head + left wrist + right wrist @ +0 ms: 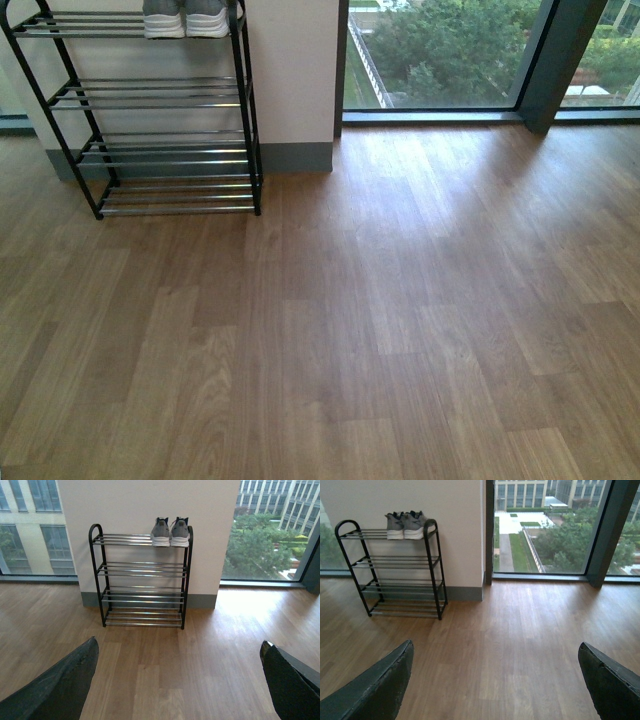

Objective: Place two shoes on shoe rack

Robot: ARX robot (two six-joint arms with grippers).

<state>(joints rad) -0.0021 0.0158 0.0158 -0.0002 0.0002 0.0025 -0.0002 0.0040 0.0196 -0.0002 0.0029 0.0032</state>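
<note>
Two grey knit sneakers (185, 20) with white soles stand side by side on the top shelf of the black-framed shoe rack (160, 150), at its right end. They also show in the left wrist view (170, 532) and the right wrist view (404, 526). The rack (142, 595) stands against a pale wall; its lower shelves are empty. My left gripper (180, 680) is open and empty, well back from the rack over the wood floor. My right gripper (495, 680) is open and empty too, further right. No pale-blue slippers are in view. Neither arm shows in the front view.
Wood floor (380, 320) spreads in front of the rack. A pale wall with a grey skirting (295, 157) stands behind it. Floor-to-ceiling windows (440, 50) run along the back right, with a dark window post (555, 60).
</note>
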